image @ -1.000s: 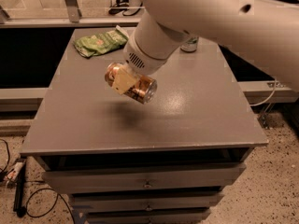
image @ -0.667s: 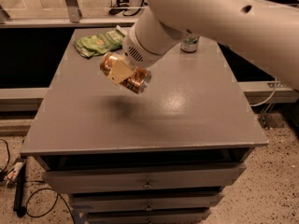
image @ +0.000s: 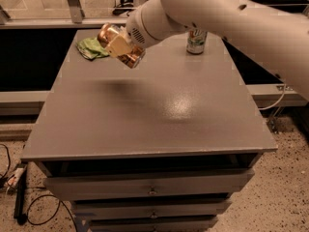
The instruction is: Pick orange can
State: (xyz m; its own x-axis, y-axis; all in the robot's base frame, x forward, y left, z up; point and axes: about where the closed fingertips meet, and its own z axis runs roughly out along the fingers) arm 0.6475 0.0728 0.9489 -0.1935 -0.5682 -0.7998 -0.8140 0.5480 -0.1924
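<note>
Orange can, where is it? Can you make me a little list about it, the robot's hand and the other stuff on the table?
orange can: in the hand, tilted, off the table
hand: shut on the orange can, above the table's far left part
white-and-green can: upright, far edge, to the right
green cloth: far left corner
table: grey, drawers underneath

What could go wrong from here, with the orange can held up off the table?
1. The orange can sits tilted in the gripper, above the table; a weak grip could let it slip and fall.
2. The green cloth lies just left of the can; a low move that way might snag it.
3. The arm passes close by the white-and-green can; a swing could topple it.
</note>
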